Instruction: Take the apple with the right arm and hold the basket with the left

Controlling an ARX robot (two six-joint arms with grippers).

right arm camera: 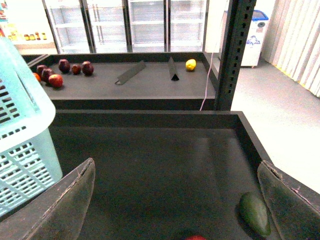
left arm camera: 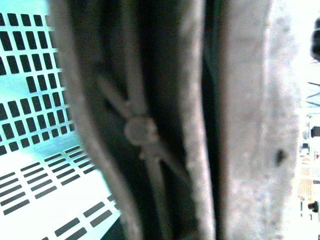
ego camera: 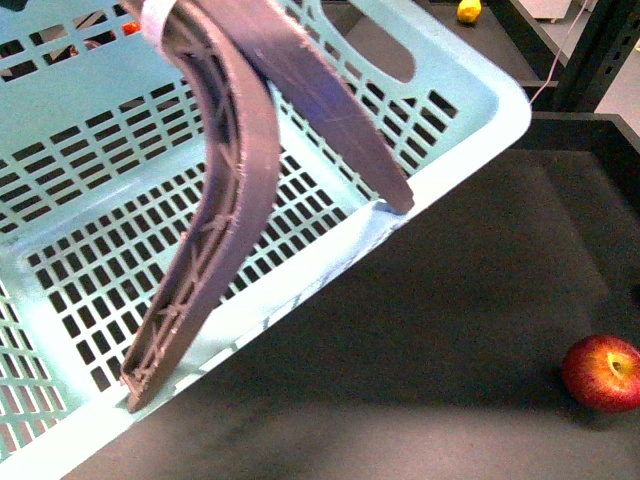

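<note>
Sitting lower right, the apple (ego camera: 601, 372) lies clear of the basket (ego camera: 490, 100); right jaws gape; left jaws: cannot tell.

The right gripper (right arm camera: 176, 167) holds its 2 dark grey, broad, curved fingers (right arm camera: 65, 205) spread wide apart, tips angled downward, with nothing gripped between them. The left gripper shows large and grey in its blurred wrist view.

The dark matte surface (ego camera: 430, 320) with its raised rim carries the apple (ego camera: 603, 372) near its right edge and a dark green oval fruit (right arm camera: 255, 214) nearby, while the rear surface (right arm camera: 150, 87) behind it holds clustered dark-red fruits (right arm camera: 62, 70), a lemon (right arm camera: 190, 64) and two dark angled strips (right arm camera: 131, 72).
</note>
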